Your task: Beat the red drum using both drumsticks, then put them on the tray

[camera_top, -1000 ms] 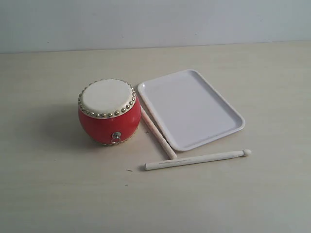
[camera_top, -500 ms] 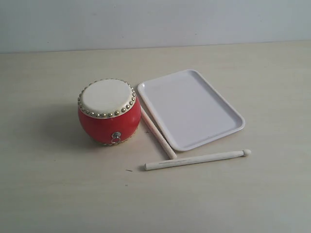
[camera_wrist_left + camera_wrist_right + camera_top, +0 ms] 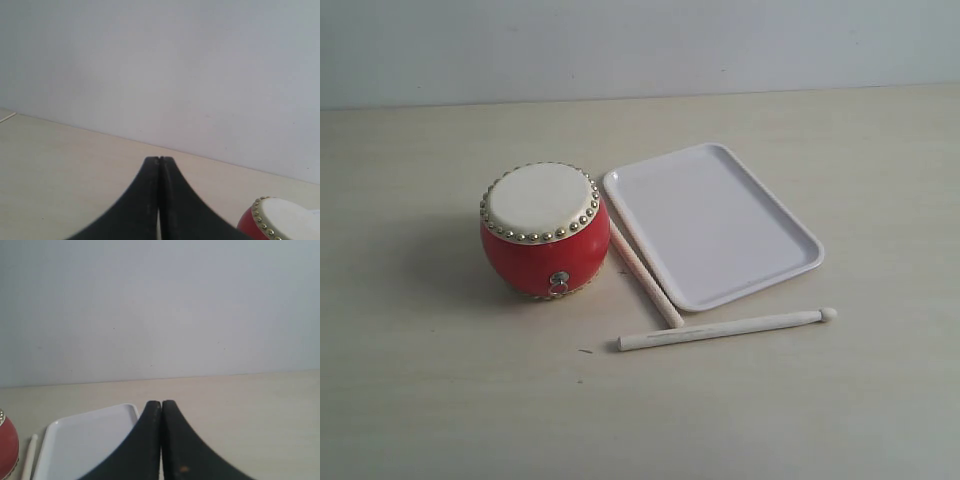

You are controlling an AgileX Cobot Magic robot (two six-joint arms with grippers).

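Your red drum point(image 3: 544, 232) stands upright on the table point(image 3: 440, 400) just beside the tray point(image 3: 710, 225). The slanted drumstick point(image 3: 645, 275) lies in the gap between them, and the front drumstick point(image 3: 725, 329) lies on the table along the tray's near edge. By my reading you're at the very start: the left gripper point(image 3: 159, 161) and right gripper point(image 3: 161, 404) both have their jaws pressed together and empty, so you'd open each and come down across a stick's shaft.

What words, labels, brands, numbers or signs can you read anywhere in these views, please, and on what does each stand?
No readable text in any view.
The red drum, the tray and the drumstick beside the drum: plain, no lettering.
The front drumstick: a faint dark streak, too small to tell whether it is print.
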